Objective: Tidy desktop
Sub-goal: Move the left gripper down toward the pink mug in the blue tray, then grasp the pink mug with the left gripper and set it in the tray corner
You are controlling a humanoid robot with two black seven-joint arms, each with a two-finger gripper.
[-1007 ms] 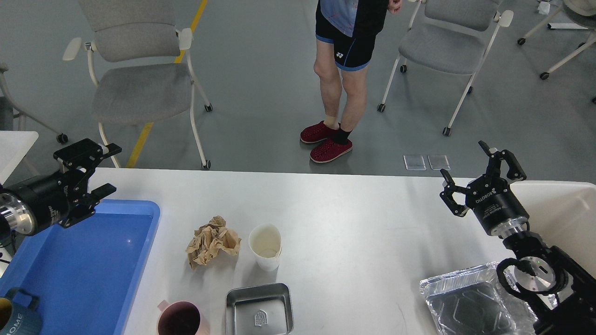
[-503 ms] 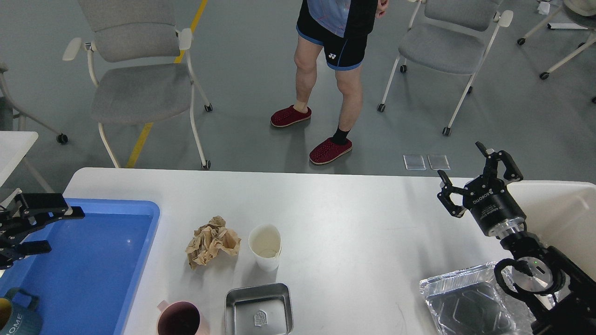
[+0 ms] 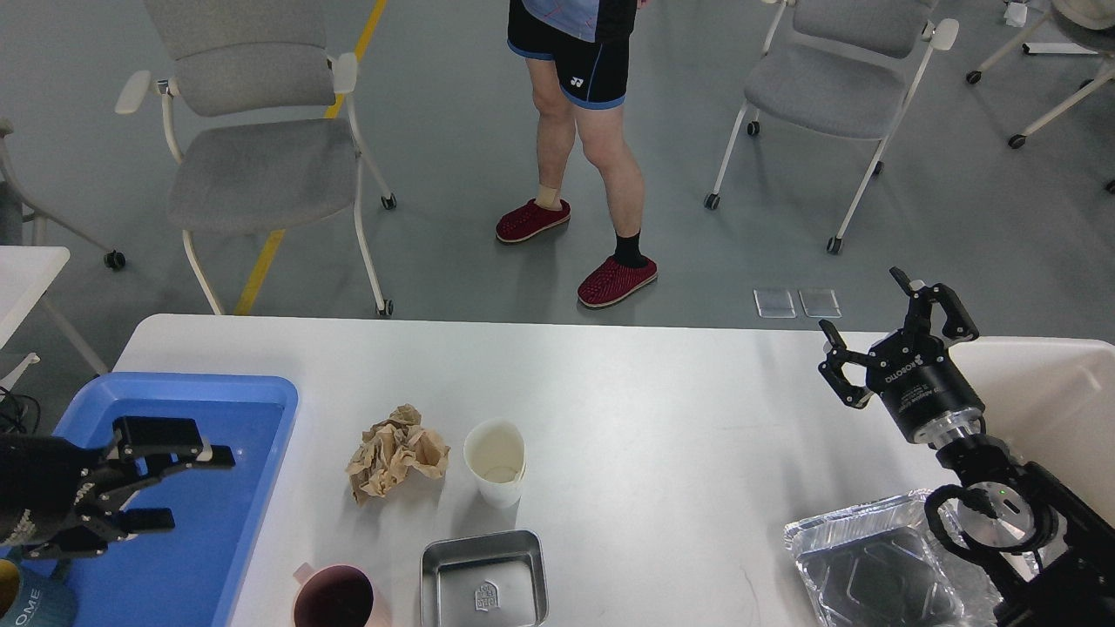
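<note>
Large white rounded-corner tabletop (image 3: 662, 409) spans the view ahead of me. Landmark: white paper cup (image 3: 496, 462), upright, near the tabletop's middle. Crumpled brown paper ball (image 3: 396, 451) just left of the cup. Square metal tray (image 3: 485, 579) just in front of the cup; dark pink mug (image 3: 335, 598) left of that tray. Blue plastic tray (image 3: 228, 522) far left of the cup; my left gripper (image 3: 179, 488) hangs over it, fingers spread, empty. My right gripper (image 3: 888, 335) far right of the cup, fingers spread, empty. Crinkled foil tray (image 3: 871, 566) right and nearer.
</note>
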